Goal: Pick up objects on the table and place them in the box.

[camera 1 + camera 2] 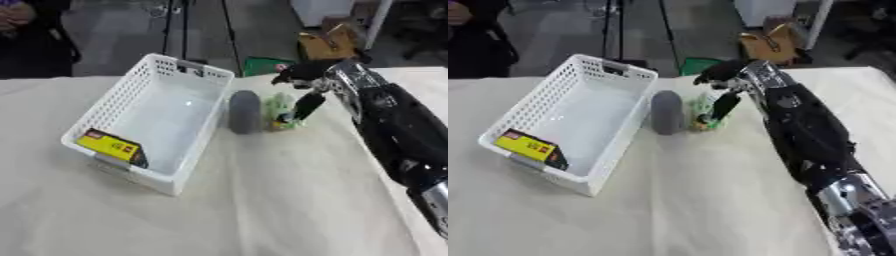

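A pale green object (pixel 281 111) is on the table by the right hand's (pixel 302 80) fingers (pixel 308 106); a grey object (pixel 244 112) lies just left of them.

counter (pixel 262 210): lying under a cream cloth, matt and softly creased
box (pixel 122 102): showing white plastic, perforated lattice walls, a smooth floor catching a faint sheen
label (pixel 112 146): looking like yellow printed paper or card
grey object (pixel 244 112): appearing matt and smooth
right arm (pixel 802 125): showing glossy black casing, with shiny silver metal at the joints
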Controlling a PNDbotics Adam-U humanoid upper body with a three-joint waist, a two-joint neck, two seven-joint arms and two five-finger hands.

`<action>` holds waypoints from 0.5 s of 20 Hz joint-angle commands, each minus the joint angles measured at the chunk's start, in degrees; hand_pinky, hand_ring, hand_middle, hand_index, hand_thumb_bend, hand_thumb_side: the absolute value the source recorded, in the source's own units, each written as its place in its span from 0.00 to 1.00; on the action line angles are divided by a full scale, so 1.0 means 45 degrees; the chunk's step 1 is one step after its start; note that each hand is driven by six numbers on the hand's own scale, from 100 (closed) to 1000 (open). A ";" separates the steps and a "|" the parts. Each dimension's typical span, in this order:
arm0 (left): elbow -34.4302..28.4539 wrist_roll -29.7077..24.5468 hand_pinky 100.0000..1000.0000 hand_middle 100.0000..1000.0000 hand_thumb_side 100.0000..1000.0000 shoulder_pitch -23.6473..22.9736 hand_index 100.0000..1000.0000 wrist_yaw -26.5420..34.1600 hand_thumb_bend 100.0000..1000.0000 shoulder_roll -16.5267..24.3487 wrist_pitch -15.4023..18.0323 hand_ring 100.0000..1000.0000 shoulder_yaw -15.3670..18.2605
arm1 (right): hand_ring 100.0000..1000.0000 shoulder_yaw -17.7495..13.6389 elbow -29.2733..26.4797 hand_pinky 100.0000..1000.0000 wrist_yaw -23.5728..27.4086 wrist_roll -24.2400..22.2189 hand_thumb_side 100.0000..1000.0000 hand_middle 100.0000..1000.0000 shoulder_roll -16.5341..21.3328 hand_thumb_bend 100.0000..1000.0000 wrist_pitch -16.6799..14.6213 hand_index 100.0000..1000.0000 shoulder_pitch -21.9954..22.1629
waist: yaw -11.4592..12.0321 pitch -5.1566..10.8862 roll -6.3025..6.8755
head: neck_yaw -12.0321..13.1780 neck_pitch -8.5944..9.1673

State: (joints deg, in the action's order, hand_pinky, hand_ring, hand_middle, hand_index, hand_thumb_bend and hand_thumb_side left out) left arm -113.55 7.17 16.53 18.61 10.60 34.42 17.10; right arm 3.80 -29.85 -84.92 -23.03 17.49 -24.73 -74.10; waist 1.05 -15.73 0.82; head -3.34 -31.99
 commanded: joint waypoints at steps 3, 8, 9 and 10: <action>-0.0231 -0.0084 0.67 0.77 0.63 0.0140 0.73 -0.0012 0.00 0.0085 0.0002 0.65 -0.0014 | 0.95 -0.0323 0.0224 0.88 -0.0436 0.0359 0.62 0.90 -0.0015 0.46 0.0384 1.00 -0.0269 | 0.0037 0.0183 0.0048 | -0.0073 0.0198; -0.0231 -0.0112 0.67 0.77 0.63 0.0142 0.73 -0.0015 0.00 0.0063 0.0011 0.65 -0.0022 | 0.95 -0.0593 0.0356 0.88 -0.0650 0.0537 0.62 0.90 -0.0036 0.47 0.0891 1.00 -0.0251 | 0.0051 0.0141 0.0078 | -0.0096 0.0251; -0.0231 -0.0119 0.67 0.77 0.63 0.0141 0.72 -0.0014 0.00 0.0058 0.0009 0.65 -0.0026 | 0.95 -0.0624 0.0373 0.88 -0.0693 0.0556 0.63 0.90 -0.0032 0.47 0.0965 1.00 -0.0262 | 0.0051 0.0134 0.0079 | -0.0103 0.0260; -0.0231 -0.0129 0.67 0.77 0.63 0.0142 0.72 -0.0013 0.00 0.0051 0.0005 0.65 -0.0032 | 0.95 -0.0651 0.0391 0.88 -0.0739 0.0579 0.63 0.90 -0.0032 0.47 0.1031 1.00 -0.0274 | 0.0051 0.0129 0.0079 | -0.0110 0.0270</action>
State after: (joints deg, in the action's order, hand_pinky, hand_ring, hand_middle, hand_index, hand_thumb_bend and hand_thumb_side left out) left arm -113.55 6.82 16.55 18.61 10.13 34.45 17.09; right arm 1.38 -27.78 -87.73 -20.67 16.81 -20.68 -74.09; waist 1.18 -16.09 1.02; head -3.65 -31.42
